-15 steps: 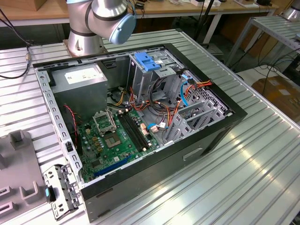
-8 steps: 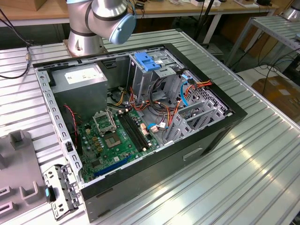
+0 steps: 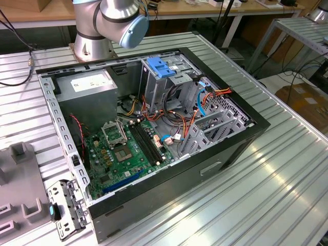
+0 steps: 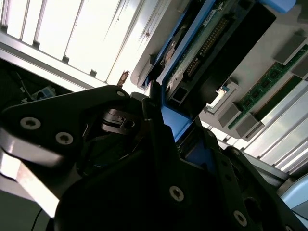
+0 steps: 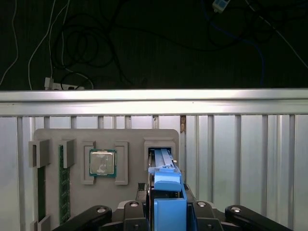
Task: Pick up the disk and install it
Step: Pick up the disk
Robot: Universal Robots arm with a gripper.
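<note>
Pickup stage | gripper [image 5: 168,208] clamped on disk [image 5: 167,186], standing on edge in grey parts tray [image 5: 130,137] slot | judged need: straight pull clear, no tilting against slot walls.

A black claw [image 4: 174,120] grips the light blue plastic rail of a flat rectangular disk [image 4: 202,48], seated edge-on in a grey tray [image 4: 269,53] beside green memory sticks [image 4: 262,89] on a ribbed aluminium surface [image 4: 72,33].
</note>
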